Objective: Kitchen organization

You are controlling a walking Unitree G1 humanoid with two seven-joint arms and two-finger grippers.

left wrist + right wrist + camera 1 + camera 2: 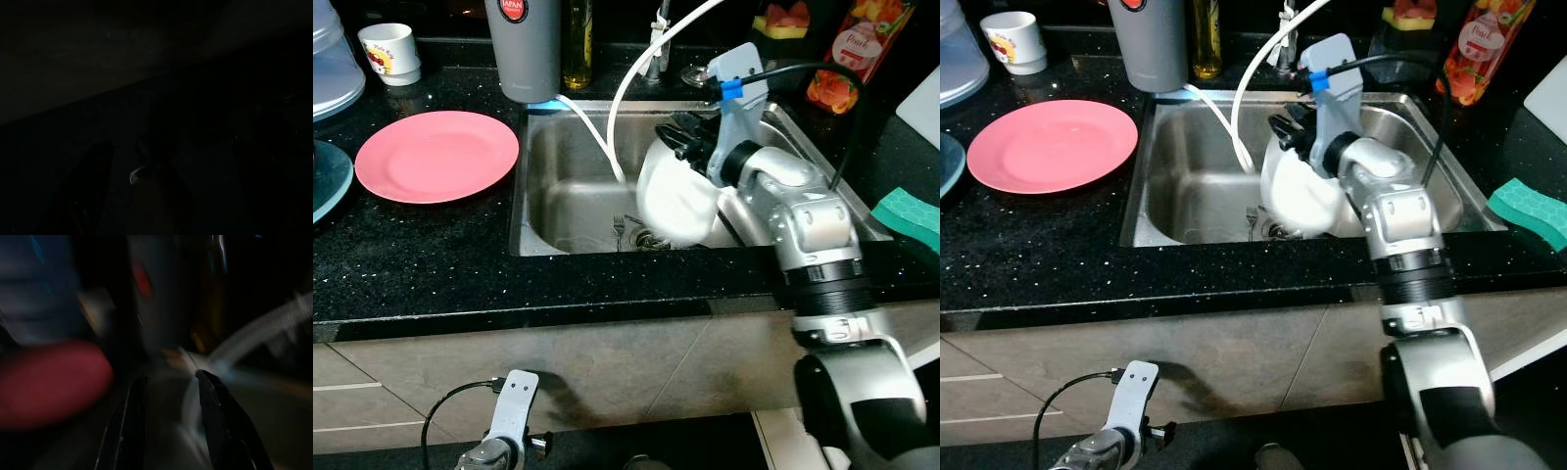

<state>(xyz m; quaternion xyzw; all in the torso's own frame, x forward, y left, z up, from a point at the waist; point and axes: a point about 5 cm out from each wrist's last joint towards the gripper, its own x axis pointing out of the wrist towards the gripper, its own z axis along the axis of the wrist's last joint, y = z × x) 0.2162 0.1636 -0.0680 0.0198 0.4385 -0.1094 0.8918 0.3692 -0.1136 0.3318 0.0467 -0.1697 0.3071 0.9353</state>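
A white bowl (674, 201) is tilted on its edge inside the steel sink (570, 201), over the drain. My right gripper (685, 137) reaches down from the right and is open and empty. In the blurred right wrist view its two black fingers (220, 431) point toward the counter's left side. A pink plate (435, 155) lies flat on the black counter left of the sink. A fork (619, 230) lies on the sink floor. My left arm (509, 416) hangs idle below the counter edge.
A grey canister (522, 49), an oil bottle (576, 44) and a white cup (389, 51) stand along the back. A white hose (607, 147) curves into the sink. A green sponge (911, 215) lies right of the sink, and a juice bottle (847, 59) stands behind it.
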